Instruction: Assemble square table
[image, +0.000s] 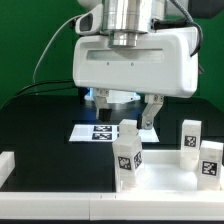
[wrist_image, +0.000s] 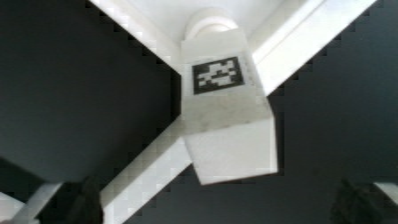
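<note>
A white leg (image: 127, 157) with a black-and-white tag stands upright at the near left corner of the white square top (image: 165, 168). Two more tagged legs (image: 190, 135) (image: 210, 160) stand towards the exterior view's right. My gripper (image: 125, 112) hangs above and just behind the near leg, open and empty. In the wrist view the same leg (wrist_image: 228, 110) shows from above with its tag facing the camera. It lies ahead of my gripper (wrist_image: 214, 205), not between the dark fingertips (wrist_image: 63, 205). A fourth leg is partly visible.
The marker board (image: 98, 133) lies flat on the black table below the gripper. A plain white bar (image: 12, 165) sits at the exterior view's left and another (image: 80, 196) runs along the front. White edges (wrist_image: 143, 170) cross under the leg in the wrist view.
</note>
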